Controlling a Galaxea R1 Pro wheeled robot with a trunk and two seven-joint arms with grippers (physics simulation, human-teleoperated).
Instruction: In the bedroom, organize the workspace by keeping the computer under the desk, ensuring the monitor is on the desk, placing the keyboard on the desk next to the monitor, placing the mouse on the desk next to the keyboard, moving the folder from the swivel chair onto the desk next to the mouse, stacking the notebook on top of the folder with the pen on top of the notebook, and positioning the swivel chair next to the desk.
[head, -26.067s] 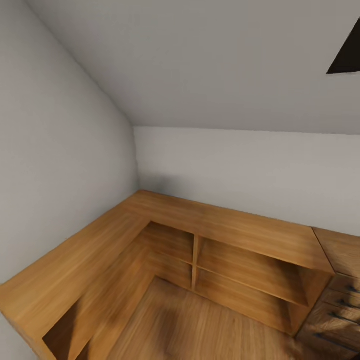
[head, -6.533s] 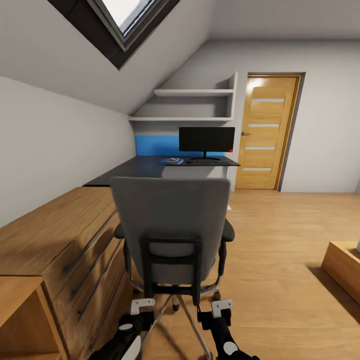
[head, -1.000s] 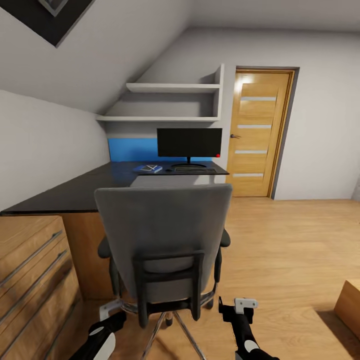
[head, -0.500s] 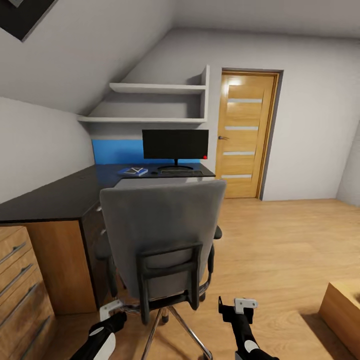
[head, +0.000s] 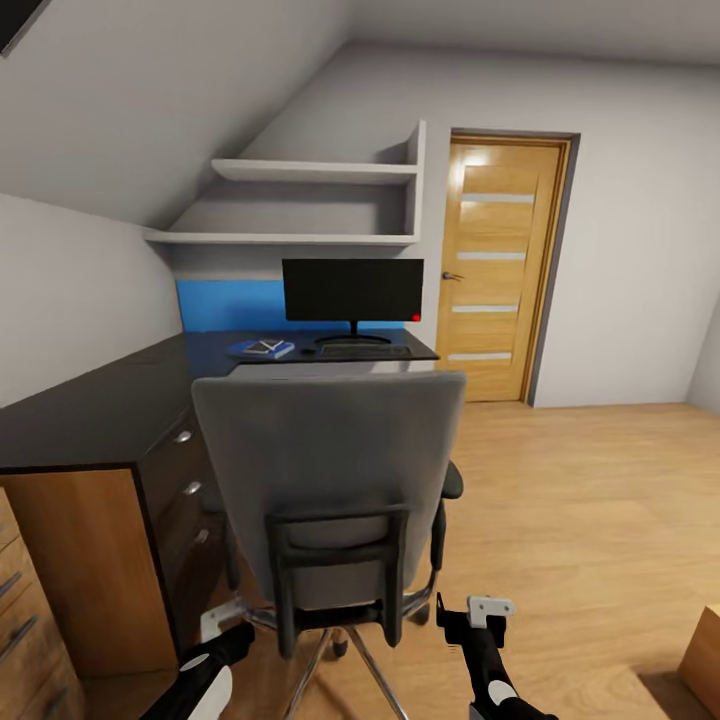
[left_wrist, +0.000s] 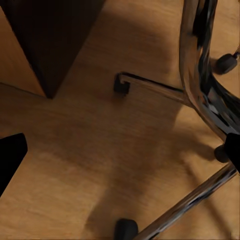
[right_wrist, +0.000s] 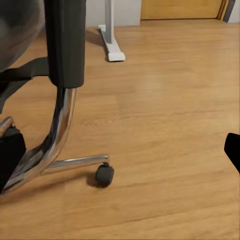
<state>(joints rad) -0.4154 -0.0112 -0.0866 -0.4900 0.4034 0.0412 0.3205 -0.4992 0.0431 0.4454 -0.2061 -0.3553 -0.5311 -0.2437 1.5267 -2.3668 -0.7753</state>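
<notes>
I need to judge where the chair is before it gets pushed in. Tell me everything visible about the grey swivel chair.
The grey upholstered swivel chair stands upright on the wooden floor, its back toward the camera. A black bracket runs up the backrest, with dark armrests at both sides. Chrome legs end in black casters resting on the floor. It sits right beside the drawer end of the black desk; whether they touch cannot be told. The seat top is hidden.

The swivel chair (head: 330, 490) stands before the desk (head: 110, 410), monitor (head: 352, 290) behind it.
</notes>
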